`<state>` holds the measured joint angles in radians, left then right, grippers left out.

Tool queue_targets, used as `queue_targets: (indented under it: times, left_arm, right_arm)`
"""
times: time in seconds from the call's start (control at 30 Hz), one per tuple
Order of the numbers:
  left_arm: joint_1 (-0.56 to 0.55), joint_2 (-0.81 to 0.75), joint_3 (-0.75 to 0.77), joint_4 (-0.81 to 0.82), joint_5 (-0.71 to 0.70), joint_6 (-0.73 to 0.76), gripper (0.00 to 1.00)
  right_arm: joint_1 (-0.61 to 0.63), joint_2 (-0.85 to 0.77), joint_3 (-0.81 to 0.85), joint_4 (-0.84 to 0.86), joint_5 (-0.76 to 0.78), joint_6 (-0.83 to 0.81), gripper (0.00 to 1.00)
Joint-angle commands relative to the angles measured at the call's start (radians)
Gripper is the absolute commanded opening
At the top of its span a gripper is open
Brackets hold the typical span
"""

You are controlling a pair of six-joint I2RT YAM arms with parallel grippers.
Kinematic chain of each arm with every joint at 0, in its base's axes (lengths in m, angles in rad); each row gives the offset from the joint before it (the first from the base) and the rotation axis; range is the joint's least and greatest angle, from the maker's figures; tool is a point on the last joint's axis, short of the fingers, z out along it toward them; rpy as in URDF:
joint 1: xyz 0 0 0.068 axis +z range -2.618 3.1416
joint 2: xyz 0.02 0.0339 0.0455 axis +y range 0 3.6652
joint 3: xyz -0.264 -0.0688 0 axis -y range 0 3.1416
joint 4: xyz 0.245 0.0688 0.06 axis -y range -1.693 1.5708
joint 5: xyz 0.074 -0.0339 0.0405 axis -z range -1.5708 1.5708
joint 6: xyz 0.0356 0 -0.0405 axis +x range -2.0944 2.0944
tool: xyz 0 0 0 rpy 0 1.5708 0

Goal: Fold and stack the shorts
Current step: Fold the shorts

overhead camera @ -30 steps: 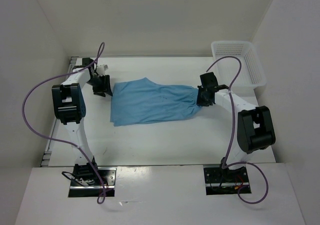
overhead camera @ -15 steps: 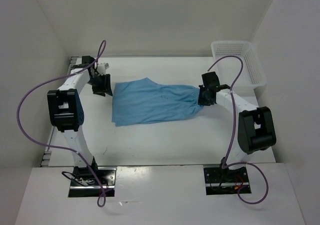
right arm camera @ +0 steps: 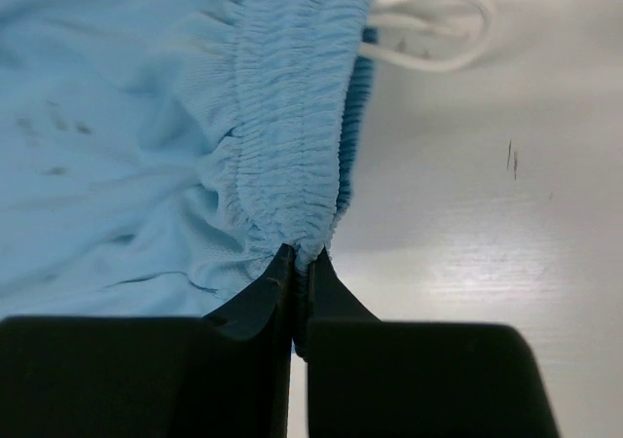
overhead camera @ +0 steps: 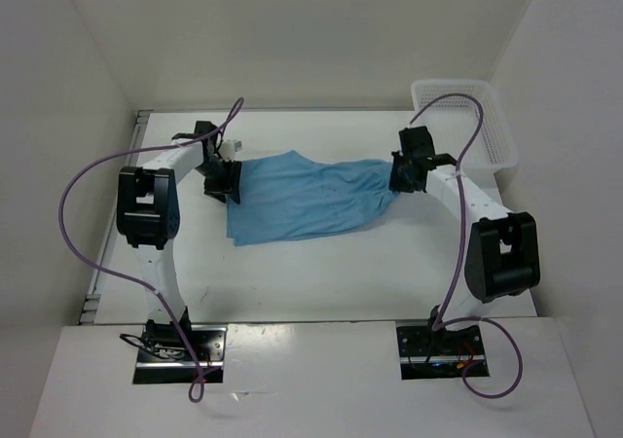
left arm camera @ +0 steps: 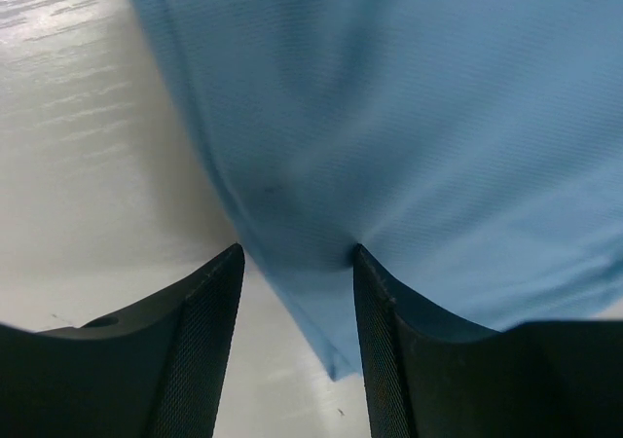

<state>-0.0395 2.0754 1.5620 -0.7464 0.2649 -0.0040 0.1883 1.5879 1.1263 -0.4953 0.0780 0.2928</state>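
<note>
Flat on worktop [overhead camera: 321, 273], left of basket [overhead camera: 458, 84]: shorts [overhead camera: 307, 197], long axis toward basket. Right pincer [right arm camera: 295, 263] clamped on waistband [right arm camera: 292, 117], basket end. Left pincer [left arm camera: 297, 258] half-open astride far hem [left arm camera: 292, 287], nearer there for next grab.

Light blue shorts [overhead camera: 307, 197] flat on table

Both arms are built of white links: the left arm [overhead camera: 161, 263] and the right arm [overhead camera: 465, 197] each carry a bulky black elbow housing [overhead camera: 146, 204]. A purple cable [overhead camera: 70, 234] curves in a long loop beside each arm. Each stands on a metal base plate [overhead camera: 209, 346] with dark wiring, with red strands at the right one. The left gripper [left arm camera: 297, 251] has matte black fingers [left arm camera: 209, 350] with finely ribbed inner faces; the right gripper [right arm camera: 295, 255] has smooth black ones tapering to thin tips
</note>
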Motion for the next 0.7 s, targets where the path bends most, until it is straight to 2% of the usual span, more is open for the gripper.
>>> queue_targets:
  times: [0.0, 0.2, 0.37, 0.5, 0.67]
  left_arm:
    - [0.012, 0.044, 0.021, 0.025, -0.078, 0.004, 0.57]
    - [-0.008, 0.147, 0.053, 0.05, -0.144, 0.004, 0.58]
    - [-0.019, 0.181, 0.066, 0.059, -0.127, 0.004, 0.43]
    - [-0.019, 0.19, 0.089, 0.059, -0.104, 0.004, 0.32]
    - [-0.01, 0.21, 0.116, 0.041, -0.07, 0.004, 0.22]
  right_arm:
    - [0.063, -0.043, 0.137, -0.008, 0.065, -0.029, 0.0]
    - [0.307, 0.107, 0.348, -0.097, 0.178, -0.086, 0.0]
    - [0.515, 0.335, 0.63, -0.192, 0.246, -0.198, 0.0]
    - [0.614, 0.478, 0.853, -0.238, 0.235, -0.26, 0.0]
    - [0.698, 0.59, 1.001, -0.27, 0.218, -0.308, 0.0]
